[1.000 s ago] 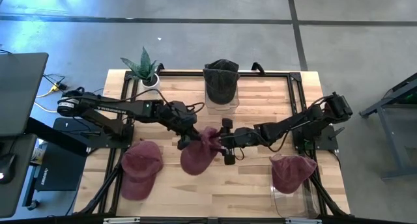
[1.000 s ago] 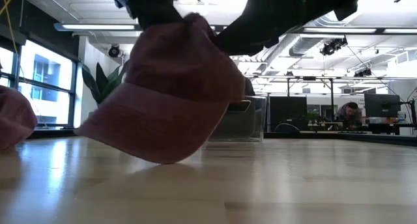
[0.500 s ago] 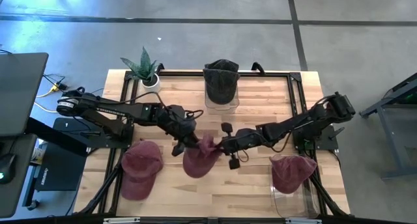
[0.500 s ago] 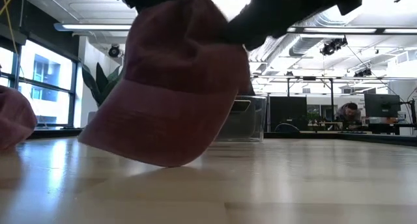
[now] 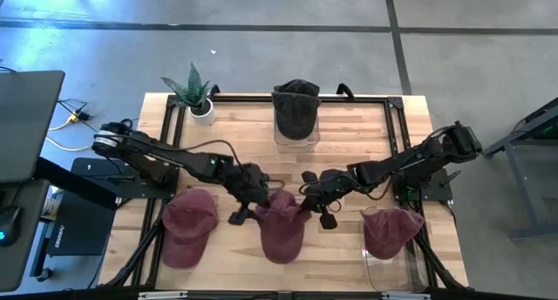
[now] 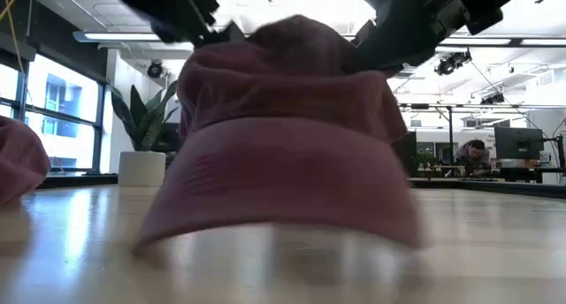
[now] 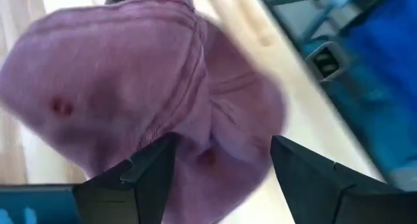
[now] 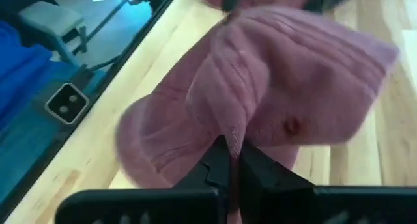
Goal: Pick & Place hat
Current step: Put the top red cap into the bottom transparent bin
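Between the two grippers, at mid-table, sits the maroon hat (image 5: 282, 228), its brim on the wood in the low view. Going left to right: the left gripper (image 5: 247, 204) stands just beside the hat's crown with its fingers spread apart, and in the left wrist view the cloth lies ahead of the gap, not pinched. Across the crown, the right gripper (image 5: 316, 201) has its fingers pressed together on a raised fold of the fabric, as the right wrist view shows.

By my judgement the pick is made and a handover is under way: one side lets go while the other holds. Where the hat should end up cannot be told; the placing looks not yet done.

Well off the left jaws lies a second maroon hat (image 5: 188, 226), flat on the wooden table (image 5: 349, 134). Beyond the gap between the jaws, a dark hat (image 5: 296, 111) sits on a clear stand. Past the right jaws, a third maroon hat (image 5: 391, 230) rests on another clear stand.

All the maroon hats look like soft ribbed cloth, corduroy perhaps, with rounded crowns and curved brims; the held one folds easily, so it should handle limp rather than stiff.
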Motion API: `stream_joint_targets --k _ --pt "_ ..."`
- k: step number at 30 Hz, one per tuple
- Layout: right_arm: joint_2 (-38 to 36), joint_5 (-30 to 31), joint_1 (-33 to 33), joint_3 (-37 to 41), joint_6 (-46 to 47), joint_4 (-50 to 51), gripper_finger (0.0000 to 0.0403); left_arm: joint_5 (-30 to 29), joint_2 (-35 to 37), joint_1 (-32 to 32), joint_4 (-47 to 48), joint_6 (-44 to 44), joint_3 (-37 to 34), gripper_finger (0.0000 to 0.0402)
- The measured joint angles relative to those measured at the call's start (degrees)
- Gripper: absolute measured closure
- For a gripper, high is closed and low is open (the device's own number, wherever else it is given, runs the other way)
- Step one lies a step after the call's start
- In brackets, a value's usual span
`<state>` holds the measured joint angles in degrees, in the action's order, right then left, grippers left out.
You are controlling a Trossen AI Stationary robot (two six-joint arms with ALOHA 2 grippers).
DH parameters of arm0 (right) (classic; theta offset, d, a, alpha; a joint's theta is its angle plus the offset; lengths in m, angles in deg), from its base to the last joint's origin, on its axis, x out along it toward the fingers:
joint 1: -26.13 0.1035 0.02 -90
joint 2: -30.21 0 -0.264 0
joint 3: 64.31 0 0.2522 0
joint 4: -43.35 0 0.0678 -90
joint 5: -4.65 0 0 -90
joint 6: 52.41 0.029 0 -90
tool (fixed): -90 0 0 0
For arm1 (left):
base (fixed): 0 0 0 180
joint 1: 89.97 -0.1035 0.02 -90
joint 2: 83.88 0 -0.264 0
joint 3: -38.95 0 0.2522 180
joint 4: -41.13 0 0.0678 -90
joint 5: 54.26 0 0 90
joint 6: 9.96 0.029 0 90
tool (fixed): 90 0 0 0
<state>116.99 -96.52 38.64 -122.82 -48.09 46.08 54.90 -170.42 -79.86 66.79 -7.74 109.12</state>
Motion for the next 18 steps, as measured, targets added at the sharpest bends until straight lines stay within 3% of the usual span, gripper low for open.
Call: stream_joint_targets --k 5,10,12,18 --pt "0.00 -2.10 -1.08 1.05 1.22 -1.92 0.0390 -10.62 -5.20 0.93 -7.96 1.00 0.02 0.0156" --pt "0.00 -2.10 -1.26 1.05 1.27 -1.90 0.0396 -13.96 -8.38 0.78 -12.24 0.14 0.02 0.0156" --pt "0.00 -2.27 -1.26 1.05 1.27 -1.67 0.0399 -12.24 -9.00 0.78 -12.64 0.13 0.00 0.0156" --pt "0.00 -2.69 -1.22 1.05 3.00 0.26 0.0391 0.17 -9.31 1.78 -15.20 3.45 0.04 0.0179"
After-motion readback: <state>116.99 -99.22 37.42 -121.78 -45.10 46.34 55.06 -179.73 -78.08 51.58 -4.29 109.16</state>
